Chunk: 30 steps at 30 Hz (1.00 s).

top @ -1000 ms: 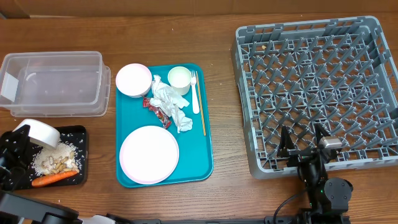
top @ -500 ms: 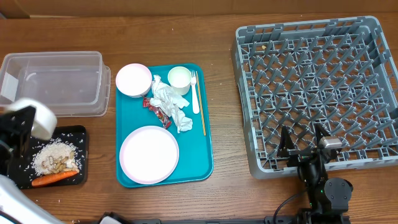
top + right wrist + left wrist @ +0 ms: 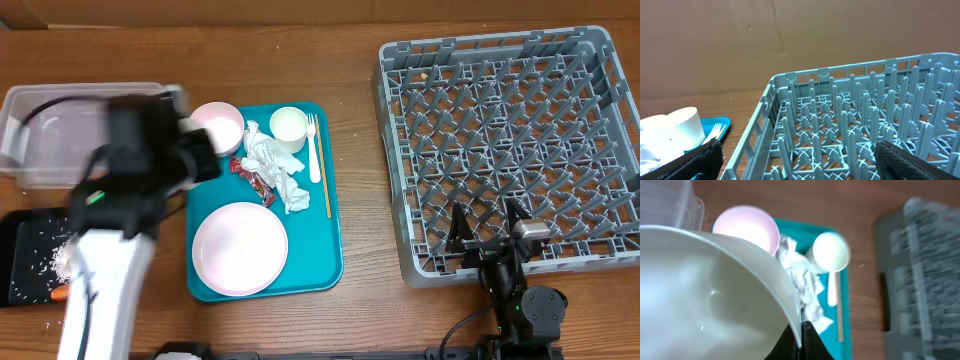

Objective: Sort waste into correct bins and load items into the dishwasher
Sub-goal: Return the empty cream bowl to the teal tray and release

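1. Above the table, in the overhead view, the left arm [image 3: 110, 250] is a blur over the clear tub [image 3: 50, 125] and the edge of the teal tray [image 3: 320, 255]. What its jaws carry cannot be made out here. The right jaws stand wide apart and empty at the near edge of the dish rack [image 3: 510, 130], well apart from the plate [image 3: 240, 248].
2. In the left wrist view, the left jaws are closed on the rim of a white bowl [image 3: 705, 295], a thin pinch. The second bowl [image 3: 747, 230], napkins [image 3: 805, 287] and cup [image 3: 830, 252] lie beneath it. The rack is off to the right. With so slim a hold, a fast swing could pivot or drop the bowl onto them.
3. In the right wrist view, the rack's pegs fill the gap between the spread right jaws, which hold nothing. Parked there, that arm may block the bowl's way in.
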Available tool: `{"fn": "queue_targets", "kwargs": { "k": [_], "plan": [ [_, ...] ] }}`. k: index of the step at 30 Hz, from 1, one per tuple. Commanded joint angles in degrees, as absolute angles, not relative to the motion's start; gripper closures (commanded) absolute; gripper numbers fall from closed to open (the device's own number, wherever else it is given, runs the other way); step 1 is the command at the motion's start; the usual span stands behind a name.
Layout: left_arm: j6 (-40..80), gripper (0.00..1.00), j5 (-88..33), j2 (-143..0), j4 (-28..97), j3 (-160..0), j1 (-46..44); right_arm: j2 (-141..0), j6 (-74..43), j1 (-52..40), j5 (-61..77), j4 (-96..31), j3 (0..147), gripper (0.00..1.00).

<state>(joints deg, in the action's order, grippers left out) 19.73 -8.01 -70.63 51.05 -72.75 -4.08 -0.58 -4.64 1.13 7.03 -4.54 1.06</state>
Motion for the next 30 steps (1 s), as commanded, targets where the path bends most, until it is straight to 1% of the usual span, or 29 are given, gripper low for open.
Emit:
{"fn": "queue_targets", "kwargs": {
  "k": [1, 3, 6, 23, 24, 26, 27, 28, 29, 30],
  "plan": [
    [24.12, 0.96, 11.77, -79.44, 50.96, -73.45, -13.02, -0.16, -4.67, 1.41, 6.46, -4.23, 0.45, 0.0],
    [25.43, 0.96, 12.58, -86.61, 50.98, -73.45, -14.9, -0.16, -4.67, 1.41, 6.46, -4.23, 0.45, 0.0],
    [26.39, 0.96, 12.62, -93.12, 51.16, -73.45, -14.92, -0.16, -4.67, 1.41, 6.46, -4.23, 0.45, 0.0],
    [27.51, 0.95, 12.01, -103.04, 50.78, -73.45, -14.94, -0.16, -4.67, 1.41, 6.46, -4.23, 0.45, 0.0],
    [27.51, 0.93, 12.01, -103.5, 50.78, -73.45, -14.98, -0.16, -4.67, 1.41, 6.46, -4.23, 0.45, 0.0],
    [27.46, 0.78, 12.16, -103.77, 50.92, -73.45, -14.92, -0.16, -4.67, 1.41, 6.46, -4.23, 0.45, 0.0],
    [27.46, 0.74, 12.51, -103.7, 50.92, -73.45, -14.94, -0.16, -4.67, 1.41, 6.46, -4.23, 0.45, 0.0],
    [27.42, 0.59, 13.19, -103.59, 50.96, -73.54, -14.9, -0.16, -4.67, 1.41, 6.46, -4.23, 0.45, 0.0],
    [27.4, 0.54, 13.82, -103.57, 51.0, -73.6, -14.92, -0.16, -4.67, 1.41, 6.46, -4.23, 0.45, 0.0],
    [27.16, 0.51, 14.2, -103.37, 51.2, -73.84, -14.92, -0.16, -4.67, 1.41, 6.46, -4.23, 0.45, 0.0]
  ]
}}
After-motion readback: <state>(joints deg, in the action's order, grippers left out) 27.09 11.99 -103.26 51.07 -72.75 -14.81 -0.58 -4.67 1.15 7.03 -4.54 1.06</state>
